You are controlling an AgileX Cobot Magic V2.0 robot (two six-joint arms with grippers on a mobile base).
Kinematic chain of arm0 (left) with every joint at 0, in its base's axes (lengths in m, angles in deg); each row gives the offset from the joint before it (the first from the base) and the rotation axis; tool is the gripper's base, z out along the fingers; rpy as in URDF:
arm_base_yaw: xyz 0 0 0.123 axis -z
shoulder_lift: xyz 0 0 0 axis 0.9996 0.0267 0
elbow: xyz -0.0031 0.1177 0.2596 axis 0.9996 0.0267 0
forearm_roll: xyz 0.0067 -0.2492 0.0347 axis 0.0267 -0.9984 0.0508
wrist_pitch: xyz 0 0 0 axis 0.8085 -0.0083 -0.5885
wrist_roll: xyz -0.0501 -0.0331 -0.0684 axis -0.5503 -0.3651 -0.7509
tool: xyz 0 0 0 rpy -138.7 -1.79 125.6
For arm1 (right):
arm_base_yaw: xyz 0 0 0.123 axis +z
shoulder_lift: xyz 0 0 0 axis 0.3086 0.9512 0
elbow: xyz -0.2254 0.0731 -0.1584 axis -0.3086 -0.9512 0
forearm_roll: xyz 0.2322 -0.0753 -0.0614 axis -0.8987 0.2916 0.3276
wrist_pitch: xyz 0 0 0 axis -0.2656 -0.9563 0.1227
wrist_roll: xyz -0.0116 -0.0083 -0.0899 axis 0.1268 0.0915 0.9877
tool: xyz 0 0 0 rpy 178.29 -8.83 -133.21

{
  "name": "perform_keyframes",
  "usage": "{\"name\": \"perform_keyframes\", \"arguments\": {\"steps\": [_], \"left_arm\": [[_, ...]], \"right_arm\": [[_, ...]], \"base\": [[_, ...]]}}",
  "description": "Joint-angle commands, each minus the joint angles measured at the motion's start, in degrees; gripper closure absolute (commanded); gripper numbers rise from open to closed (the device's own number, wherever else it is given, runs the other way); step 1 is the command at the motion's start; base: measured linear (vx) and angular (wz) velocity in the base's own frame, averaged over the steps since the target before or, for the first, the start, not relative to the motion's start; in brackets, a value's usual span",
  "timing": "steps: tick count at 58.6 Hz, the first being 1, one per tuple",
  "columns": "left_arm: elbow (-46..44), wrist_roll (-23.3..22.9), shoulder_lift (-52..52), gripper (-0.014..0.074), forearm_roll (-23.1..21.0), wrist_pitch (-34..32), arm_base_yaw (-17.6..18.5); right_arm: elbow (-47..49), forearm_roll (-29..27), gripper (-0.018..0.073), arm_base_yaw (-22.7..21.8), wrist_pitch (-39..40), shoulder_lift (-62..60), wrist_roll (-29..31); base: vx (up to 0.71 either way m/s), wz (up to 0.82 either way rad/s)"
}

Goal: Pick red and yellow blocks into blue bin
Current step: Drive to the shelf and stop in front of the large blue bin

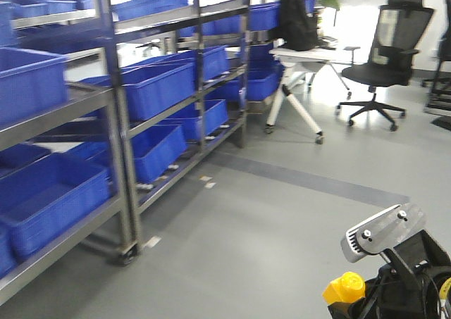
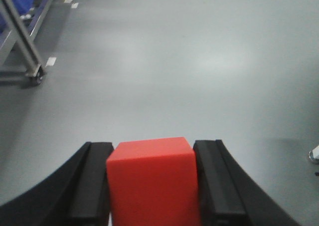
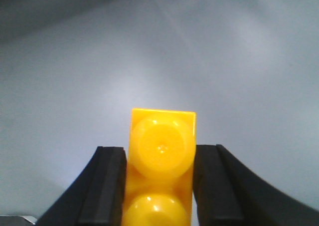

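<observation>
Left fingers (image 2: 92,186) clamp red cube (image 2: 152,181); right fingers (image 3: 107,186) clamp yellow brick (image 3: 162,156).

Both blocks held, one in each hand.
Your left hand (image 2: 153,153) clamps the plain red cube (image 2: 152,183) squarely by its sides; your right hand (image 3: 159,153) clamps the yellow brick (image 3: 162,136) lengthwise, both round studs showing.

Floor (image 1: 282,213): open grey expanse ahead, free passage.
Left: steel shelving rack (image 1: 120,122), tiers filled with blue bins (image 1: 158,86); caster (image 2: 35,76) low.
Far back: white table (image 1: 310,53), office chair (image 1: 394,44).
Left fingers (image 2: 89,186) occupied by red block (image 2: 152,181); right fingers (image 3: 107,186) by yellow brick (image 3: 162,156).
</observation>
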Motion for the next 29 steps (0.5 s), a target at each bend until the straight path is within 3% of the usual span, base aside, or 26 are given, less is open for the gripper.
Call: {"name": "perform_keyframes", "arguments": {"steps": [1,29], "left_arm": [[-1.4,-0.2,0.1,0.0263,-0.3,-4.1,0.3],[-1.4,-0.2,0.1,0.0263,-0.3,-4.2,0.3]], "right_arm": [[1.7,0.6,0.0368,0.1,3.7,-1.3,0.3],[1.7,0.6,0.0368,0.1,3.8,-1.3,0.3]], "base": [[0.44,-0.34],[0.44,-0.25]]}}
